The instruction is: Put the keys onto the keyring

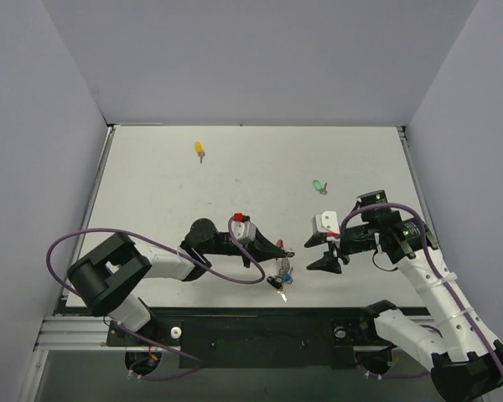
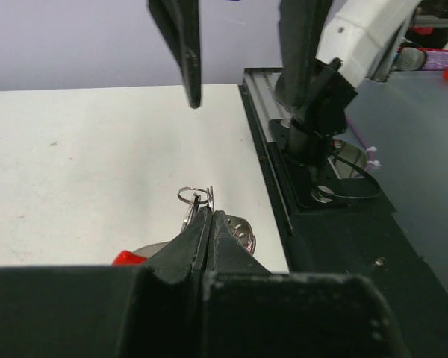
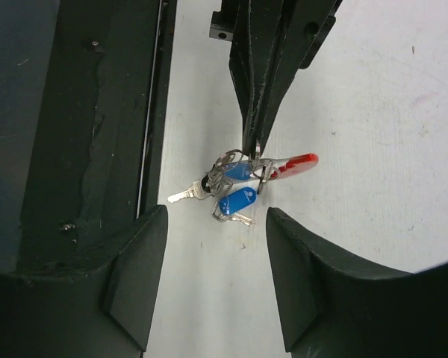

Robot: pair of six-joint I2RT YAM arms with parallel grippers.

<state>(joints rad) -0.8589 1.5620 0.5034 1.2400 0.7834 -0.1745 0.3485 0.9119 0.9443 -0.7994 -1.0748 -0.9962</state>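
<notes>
The keyring (image 3: 243, 175) is a bunch of silvery rings with a red tag (image 3: 295, 165) and two blue tags. It hangs in the air above the table. A silver key with a dark head (image 3: 187, 194) sits in the bunch. My left gripper (image 2: 207, 214) is shut on one wire ring (image 2: 193, 195); in the top view it (image 1: 283, 251) reaches in from the left. My right gripper (image 3: 216, 224) is open just short of the bunch, and empty (image 1: 328, 256). The yellow key (image 1: 199, 151) and the green key (image 1: 319, 186) lie loose farther back.
The black base rail (image 2: 299, 186) runs along the table's near edge. The right arm's base (image 2: 313, 112) stands on it. Grey walls close the table on three sides.
</notes>
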